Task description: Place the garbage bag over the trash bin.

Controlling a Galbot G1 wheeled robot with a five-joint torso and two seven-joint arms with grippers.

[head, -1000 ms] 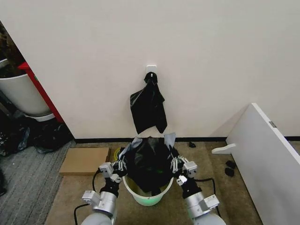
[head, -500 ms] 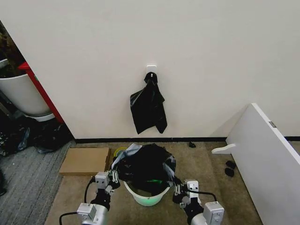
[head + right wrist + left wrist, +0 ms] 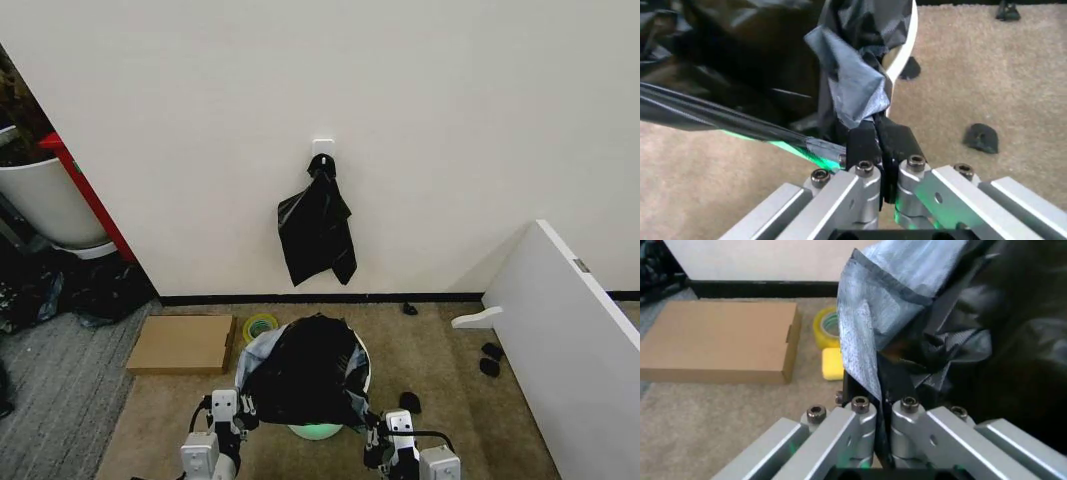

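White wall (image 3: pixel 450 120), prob. beige carpet (image 3: pixel 440 350)

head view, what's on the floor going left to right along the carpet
cardboard box → tape roll → garbage bag draped over the trash bin → small black scrap → white board

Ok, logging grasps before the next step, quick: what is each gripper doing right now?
Left gripper: shut on the garbage bag, at the trash bin's left side.
Right gripper: shut on the garbage bag, at the bin's right side.
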